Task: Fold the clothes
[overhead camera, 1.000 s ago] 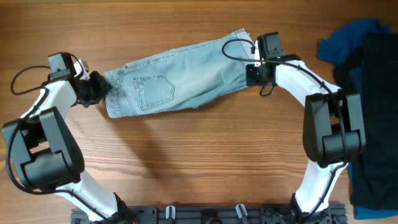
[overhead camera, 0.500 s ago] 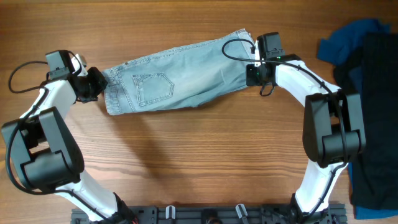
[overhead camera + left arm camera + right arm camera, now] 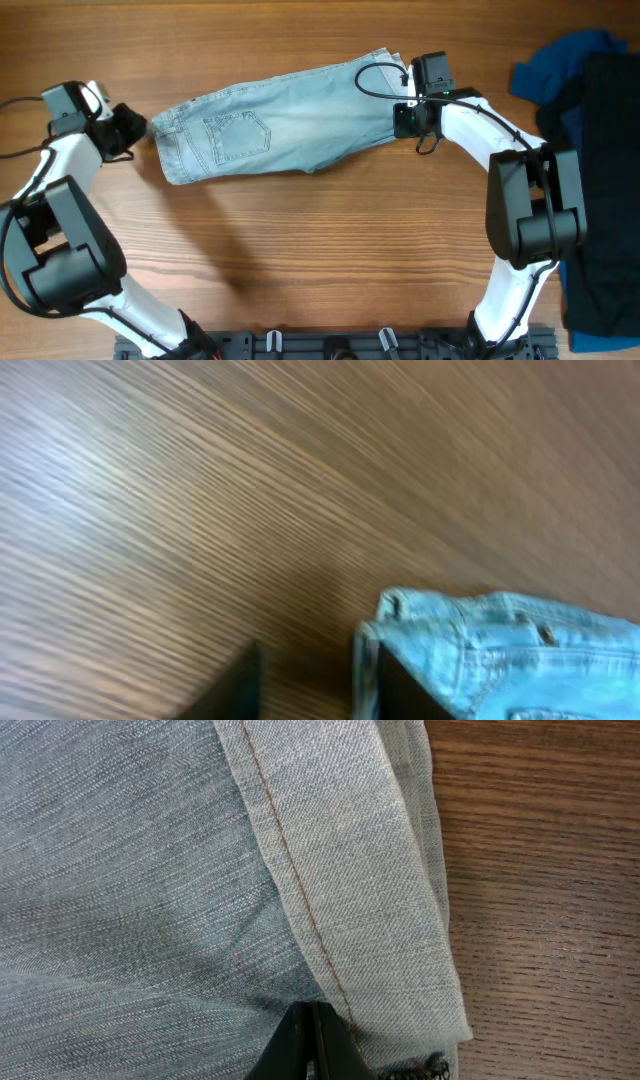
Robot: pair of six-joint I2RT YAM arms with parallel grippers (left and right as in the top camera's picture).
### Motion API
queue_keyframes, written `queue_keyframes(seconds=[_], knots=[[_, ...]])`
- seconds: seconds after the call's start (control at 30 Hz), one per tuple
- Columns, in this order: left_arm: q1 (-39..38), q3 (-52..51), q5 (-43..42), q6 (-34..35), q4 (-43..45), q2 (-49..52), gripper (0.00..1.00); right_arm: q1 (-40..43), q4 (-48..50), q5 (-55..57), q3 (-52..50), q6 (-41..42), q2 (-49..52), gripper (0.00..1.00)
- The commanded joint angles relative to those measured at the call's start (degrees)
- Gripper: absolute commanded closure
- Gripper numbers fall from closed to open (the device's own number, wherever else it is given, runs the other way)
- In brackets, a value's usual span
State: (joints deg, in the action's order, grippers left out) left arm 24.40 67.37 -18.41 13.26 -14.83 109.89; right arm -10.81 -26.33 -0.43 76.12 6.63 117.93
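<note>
The clothes (image 3: 280, 125), light blue denim shorts, lie stretched across the table's far middle, back pocket up and waistband to the left. My left gripper (image 3: 128, 128) is just left of the waistband and apart from it. In the left wrist view the left gripper (image 3: 305, 665) is open with bare wood between its fingers, and the waistband corner (image 3: 480, 640) lies beside the right finger. My right gripper (image 3: 400, 120) sits on the cuffed hem at the right end. The right wrist view shows the right gripper (image 3: 315, 1025) shut, pinching the denim (image 3: 150, 870) beside the hem seam.
A heap of royal-blue (image 3: 565, 65) and black garments (image 3: 605, 200) fills the table's right edge. The wooden table (image 3: 300, 250) runs from below the shorts to the front edge.
The left gripper drew the waistband leftward, then opened and backed off to the left. The shorts now lie longer and flatter. The right gripper has stayed put.
</note>
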Motion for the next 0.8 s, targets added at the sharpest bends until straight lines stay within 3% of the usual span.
queue_keyframes(seconds=[0.0,0.1,0.23,0.37,0.53,0.77], knots=[[0.8,3.7,0.6,-1.0,-1.5,-1.4,0.47,0.4,-0.4,1.7,-0.9,1.0,3.6,0.96],[0.0,5.7,-3.0,-0.4,-3.5,-5.1,0.43,0.4,0.2,1.7,-0.7,1.0,3.5,0.96],[-4.0,5.7,-3.5,5.2,-8.4,-8.7,0.47,0.4,-2.2,-1.4,3.4,0.8,-0.7,0.96],[-11.0,5.7,-3.4,5.2,-20.7,-8.4,0.46,0.4,-8.5,-16.4,6.0,-1.3,-11.2,0.95],[-15.6,5.7,-2.3,5.2,-27.0,-7.5,0.47,0.3,-16.5,-39.0,6.0,-10.4,-16.9,0.96],[-16.9,5.7,-2.3,5.2,-34.9,-5.1,0.48,-1.0,-15.1,-36.3,1.1,-14.6,-11.7,0.96]])
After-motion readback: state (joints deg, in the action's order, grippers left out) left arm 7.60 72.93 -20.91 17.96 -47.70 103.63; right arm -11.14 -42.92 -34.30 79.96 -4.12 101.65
